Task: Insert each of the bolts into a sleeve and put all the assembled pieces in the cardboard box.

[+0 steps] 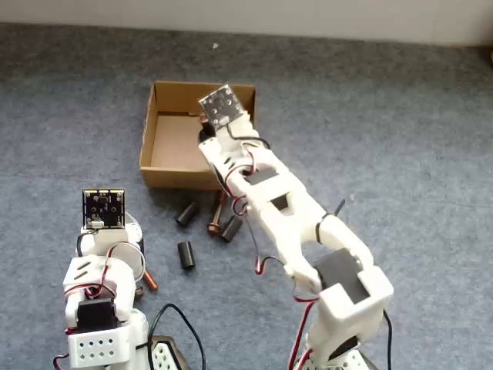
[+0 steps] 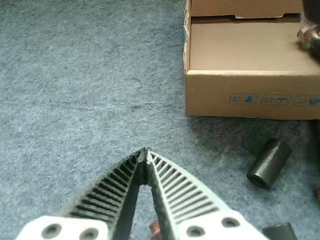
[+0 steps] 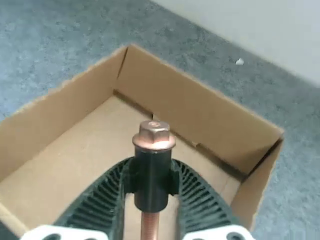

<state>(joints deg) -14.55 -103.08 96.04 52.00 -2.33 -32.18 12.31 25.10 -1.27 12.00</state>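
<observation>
The right gripper (image 3: 151, 169) pinches a black sleeve (image 3: 150, 187) between its ribbed fingers (image 3: 107, 197). A copper bolt (image 3: 154, 136) is through the sleeve, its hex head sitting on the sleeve's top end and its threaded shank sticking out below. This assembled piece hangs upright above the open box (image 3: 65, 107), over the bare cardboard floor and not touching it. In the high view the right arm (image 1: 289, 208) stretches from the near right corner of the scene across to the box (image 1: 158, 127), with its wrist over the box's right side. The left gripper (image 2: 145, 154) has its fingers pressed together at the tips and holds nothing. It is low over the grey carpet (image 2: 75, 75), short of the box's front wall (image 2: 215, 95). The left arm (image 1: 100, 285) is folded back near its base, well apart from the box. Three loose sleeves lie on the carpet in front of the box: one (image 1: 187, 214) near the front wall, a second (image 1: 186, 254) closer to the arms, and a third (image 1: 231, 229) beside the right arm. A loose bolt (image 1: 217, 214) lies just beside that third sleeve. Another bolt (image 1: 150, 281) lies by the left arm.
</observation>
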